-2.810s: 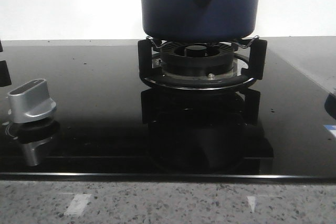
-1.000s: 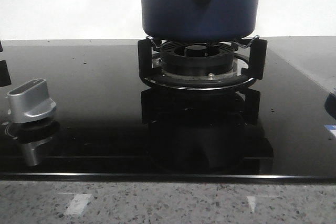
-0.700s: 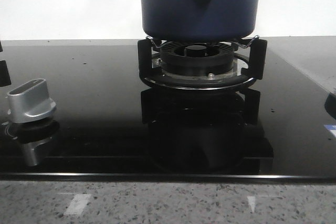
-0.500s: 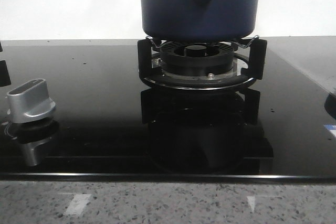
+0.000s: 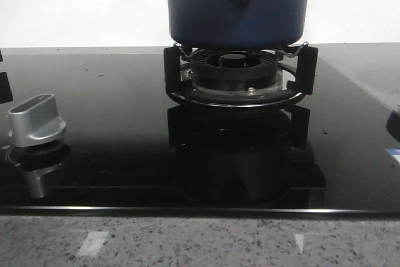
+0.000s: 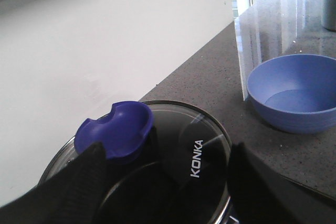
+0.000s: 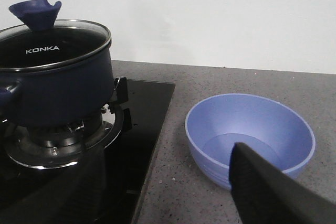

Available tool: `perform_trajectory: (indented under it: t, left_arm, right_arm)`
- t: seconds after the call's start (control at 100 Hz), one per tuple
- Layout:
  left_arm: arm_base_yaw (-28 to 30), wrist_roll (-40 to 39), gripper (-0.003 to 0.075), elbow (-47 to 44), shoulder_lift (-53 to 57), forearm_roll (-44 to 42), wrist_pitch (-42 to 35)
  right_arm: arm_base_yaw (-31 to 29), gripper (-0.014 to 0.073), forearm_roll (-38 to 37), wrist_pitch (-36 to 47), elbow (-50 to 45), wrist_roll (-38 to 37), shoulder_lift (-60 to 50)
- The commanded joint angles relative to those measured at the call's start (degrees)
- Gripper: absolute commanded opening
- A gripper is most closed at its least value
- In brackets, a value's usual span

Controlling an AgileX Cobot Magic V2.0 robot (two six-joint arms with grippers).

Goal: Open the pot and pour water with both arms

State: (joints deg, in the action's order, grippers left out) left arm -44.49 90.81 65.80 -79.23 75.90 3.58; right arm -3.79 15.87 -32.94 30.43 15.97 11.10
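Hob (image 5: 112, 129): black glass, set in a speckled grey counter (image 7: 210, 198); its near edge lies close to the camera and its right edge ends just short of the bowl.

Pot (image 5: 237, 4): navy, seated on the burner grate (image 5: 240, 85) at far centre of the hob. Glass lid (image 6: 173, 171) still on, blue knob (image 6: 114, 129) upright. Judgement: nothing done yet; lid removal and pouring both remain.

Bowl (image 7: 249, 135): blue, on the counter right of the hob, well apart from the pot, apparently the pour target. Bare hob glass and a narrow strip of counter lie between them.

Left gripper (image 6: 163, 192): above the lid, dark fingers spread to either side of the knob, not closed on it.

Right gripper (image 7: 157, 198): near the bowl; both fingers seen, spread apart.

Stove dial (image 5: 37, 120): near left, clear of the arms.
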Motion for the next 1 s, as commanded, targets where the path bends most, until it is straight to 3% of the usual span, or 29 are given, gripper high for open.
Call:
perform_trajectory:
  t: [0.0,0.19,0.36,0.65,0.88,0.99]
  left_arm:
    - [0.72,4.64,0.0421,2.1,1.29,7.29,-1.79]
    - [2.42,6.39,0.0452,2.1,-0.11,10.36,1.71]
    - [3.89,6.39,0.0524,2.1,-0.19,10.64,-1.55]
    - [4.62,6.39,0.0491,2.1,-0.32,11.4,-2.38]
    - [6.72,6.39,0.0492,2.6,-1.85,13.28,10.47]
    - [8.79,6.61,0.0493,3.19,-3.44,18.63,11.47]
  right_arm:
    - [0.02,0.0455,0.54,4.51,1.26,0.33,1.33]
    - [0.02,0.0455,0.54,4.51,1.26,0.33,1.33]
    - [0.02,0.0455,0.54,4.51,1.26,0.33,1.33]
    - [0.02,0.0455,0.54,4.51,1.26,0.33,1.33]
    - [0.02,0.0455,0.54,4.51,1.26,0.33,1.33]
    - [0.02,0.0455,0.54,4.51,1.26,0.33,1.33]
